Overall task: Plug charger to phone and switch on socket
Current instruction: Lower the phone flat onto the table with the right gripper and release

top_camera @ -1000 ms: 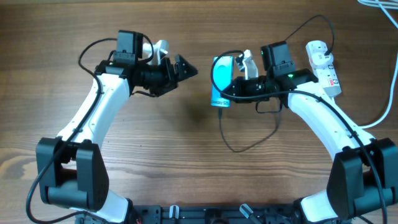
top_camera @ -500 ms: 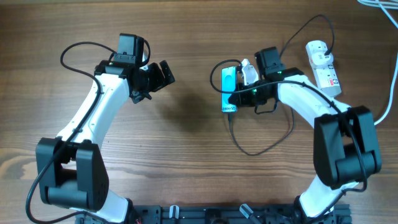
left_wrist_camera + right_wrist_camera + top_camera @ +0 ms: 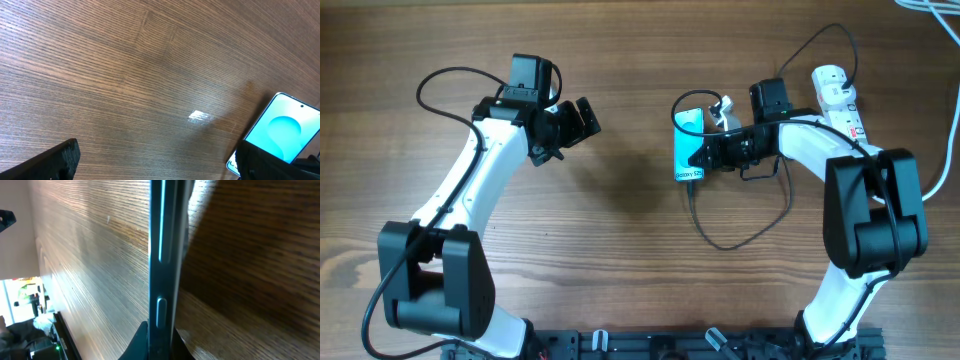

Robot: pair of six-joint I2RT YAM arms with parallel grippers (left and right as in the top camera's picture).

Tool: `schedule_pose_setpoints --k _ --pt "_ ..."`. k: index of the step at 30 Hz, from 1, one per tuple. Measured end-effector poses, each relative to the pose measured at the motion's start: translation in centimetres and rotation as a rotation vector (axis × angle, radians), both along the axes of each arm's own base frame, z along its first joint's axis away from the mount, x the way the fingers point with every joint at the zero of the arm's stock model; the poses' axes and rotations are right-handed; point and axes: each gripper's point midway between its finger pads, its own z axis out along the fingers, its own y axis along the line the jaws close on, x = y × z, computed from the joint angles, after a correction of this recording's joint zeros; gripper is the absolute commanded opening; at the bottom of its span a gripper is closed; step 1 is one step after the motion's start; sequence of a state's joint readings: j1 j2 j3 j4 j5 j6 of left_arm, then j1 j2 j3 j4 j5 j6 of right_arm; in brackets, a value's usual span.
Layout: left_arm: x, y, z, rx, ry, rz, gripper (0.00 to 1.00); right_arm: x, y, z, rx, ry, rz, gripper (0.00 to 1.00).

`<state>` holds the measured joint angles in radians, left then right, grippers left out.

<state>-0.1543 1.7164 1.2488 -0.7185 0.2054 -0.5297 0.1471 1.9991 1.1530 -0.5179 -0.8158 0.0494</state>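
The phone [image 3: 686,143] shows its turquoise screen at mid table, tilted up on its long side. My right gripper [image 3: 706,152] is shut on its right edge. In the right wrist view the phone [image 3: 163,255] shows edge-on, pinched between the jaws [image 3: 161,342]. The charger's black cable [image 3: 720,243] runs from the phone's near end, loops toward me, then rises to a white plug head [image 3: 828,76] on the socket [image 3: 847,118] at the far right. My left gripper [image 3: 582,117] is open and empty, left of the phone. In the left wrist view the phone shows only at the lower right, partly behind a finger.
The socket's thick white cord [image 3: 946,150] curves along the right table edge. Bare wood lies between the two grippers and along the near side.
The right gripper has lowered the phone toward the table and shifted it slightly right, and the arm has folded back. The left gripper drew back left early on, then stayed still.
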Motion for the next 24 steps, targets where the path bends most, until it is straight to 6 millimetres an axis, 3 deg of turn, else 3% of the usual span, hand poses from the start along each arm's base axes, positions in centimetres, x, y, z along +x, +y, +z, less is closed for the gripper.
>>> schedule_pose_setpoints --k 15,22,24 --pt "0.0 0.0 0.0 0.000 0.000 0.000 1.00 0.2 0.9 -0.7 0.094 0.035 -0.001 0.05" --pt "0.0 0.0 0.0 0.000 0.000 0.000 1.00 0.2 0.6 -1.3 0.068 0.047 -0.012 0.19" --pt "0.0 0.0 0.0 0.000 0.000 0.000 1.00 0.2 0.4 -1.7 0.055 0.054 -0.018 0.28"
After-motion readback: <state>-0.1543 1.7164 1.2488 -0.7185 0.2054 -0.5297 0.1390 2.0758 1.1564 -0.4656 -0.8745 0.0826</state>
